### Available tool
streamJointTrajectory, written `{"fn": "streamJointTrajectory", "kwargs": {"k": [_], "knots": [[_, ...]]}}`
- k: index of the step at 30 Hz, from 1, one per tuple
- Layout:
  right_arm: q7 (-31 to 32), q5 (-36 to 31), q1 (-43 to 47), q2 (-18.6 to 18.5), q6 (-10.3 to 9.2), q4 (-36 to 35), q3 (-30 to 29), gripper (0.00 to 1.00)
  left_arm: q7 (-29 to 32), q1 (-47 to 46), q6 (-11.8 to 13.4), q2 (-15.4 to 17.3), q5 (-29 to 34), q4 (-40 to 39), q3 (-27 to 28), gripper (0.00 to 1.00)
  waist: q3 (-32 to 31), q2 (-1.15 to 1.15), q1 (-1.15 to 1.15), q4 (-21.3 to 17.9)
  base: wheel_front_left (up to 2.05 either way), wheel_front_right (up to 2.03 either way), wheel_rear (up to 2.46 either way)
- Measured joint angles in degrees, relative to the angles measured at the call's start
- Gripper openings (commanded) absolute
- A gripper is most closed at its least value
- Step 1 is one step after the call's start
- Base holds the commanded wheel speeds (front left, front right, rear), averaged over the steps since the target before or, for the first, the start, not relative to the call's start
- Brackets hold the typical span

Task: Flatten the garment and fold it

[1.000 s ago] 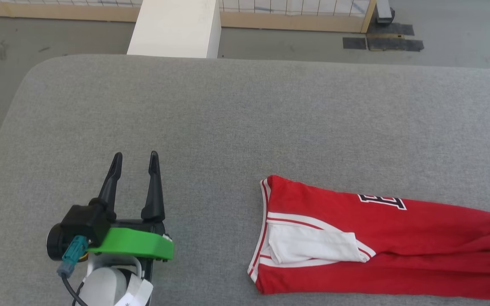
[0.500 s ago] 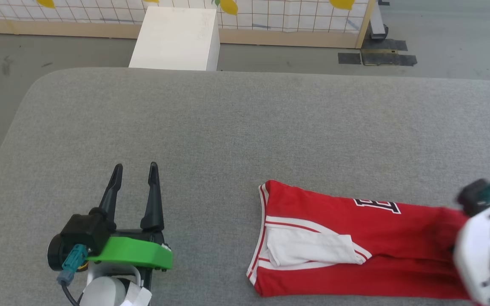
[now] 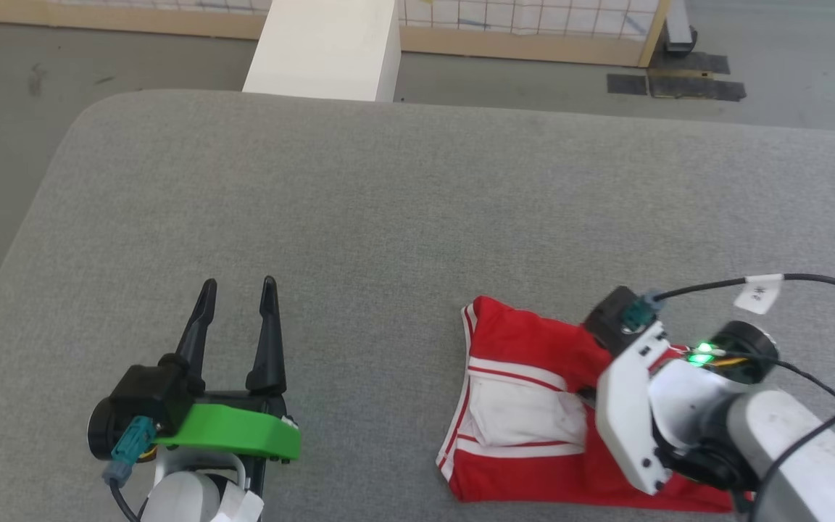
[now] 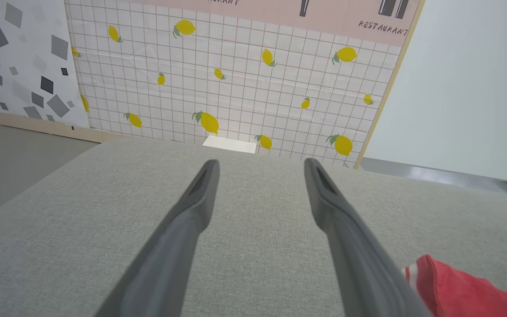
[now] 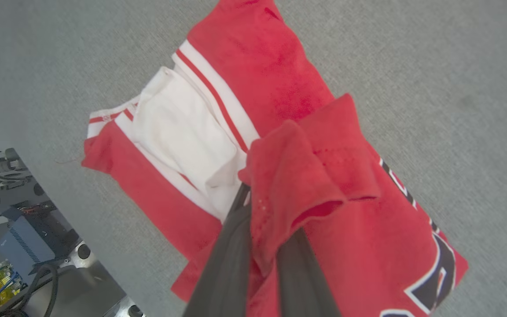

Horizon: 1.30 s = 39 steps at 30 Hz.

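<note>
Fingers (image 5: 229, 259) of right gripper (image 5: 262, 211) pinch shirt (image 5: 280, 79) hem, now dragged toward collar, fold half done; left gripper (image 3: 238, 290) spread, idle.

The red garment (image 3: 519, 337), white sleeve (image 3: 519, 417) on top, lies on the grey surface (image 3: 388, 217). One red end is lifted, doubled over.

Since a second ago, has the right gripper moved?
Yes. The right gripper has swept left along the garment, from past its right end to beside the white sleeve, carrying red cloth with it.
</note>
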Motion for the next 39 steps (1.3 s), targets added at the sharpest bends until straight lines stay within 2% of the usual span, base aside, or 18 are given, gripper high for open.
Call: {"fn": "streamJointTrajectory", "kwargs": {"k": [7,12,17,18,19,24,29,34,39], "knots": [[-4.8,-0.9,-4.5,5.7,0.0,8.0,4.1,0.0,0.0,0.0,0.3,0.0,-0.1,-0.4,-0.1,1.0,1.8,0.0,0.01,1.4,0.0,0.0,0.0],[-7.6,-1.2,-5.2,8.4,0.0,15.4,4.9,0.0,0.0,0.0,0.3,-0.1,-0.3,-0.3,-0.4,1.0,2.4,0.0,0.01,1.9,0.0,0.0,0.0],[-10.0,-1.2,-6.3,9.9,0.01,19.8,5.7,0.0,0.0,-0.1,0.4,-0.1,-0.5,-0.1,-0.8,1.0,2.5,0.0,0.0,2.0,0.0,0.0,0.0],[-10.6,-1.0,-6.5,10.2,0.01,20.0,6.0,0.36,0.0,-0.1,0.4,-0.1,-0.5,-0.1,-0.8,1.0,2.4,0.0,0.01,1.9,0.0,0.0,0.0],[-11.0,-0.8,-6.9,10.3,0.01,20.1,6.6,1.0,0.0,-0.1,0.5,-0.1,-0.5,0.0,-0.8,1.0,2.3,0.0,0.01,1.8,0.0,0.0,0.0],[-11.6,1.6,-7.6,10.9,0.01,17.5,10.6,1.0,0.0,0.0,0.5,-0.1,-0.5,0.8,-0.8,1.0,1.1,0.0,0.01,1.0,0.0,0.0,0.0],[-12.2,4.1,-9.3,10.6,0.01,11.3,12.2,1.0,0.0,0.0,0.3,-0.1,-0.5,1.5,-0.7,1.0,-0.4,0.0,0.01,-0.1,0.0,0.0,0.0],[-16.6,4.4,-9.5,8.9,0.01,5.7,8.2,1.0,0.0,0.1,0.2,-0.1,-0.5,1.9,-0.3,1.0,-1.7,0.0,0.01,-1.8,0.0,0.0,0.0],[-22.0,3.5,-7.9,6.2,0.01,2.2,-1.0,1.0,0.0,0.2,-0.3,-0.2,-0.5,2.1,-0.1,1.0,-2.8,0.0,0.0,-4.0,0.0,0.0,0.0]]}}
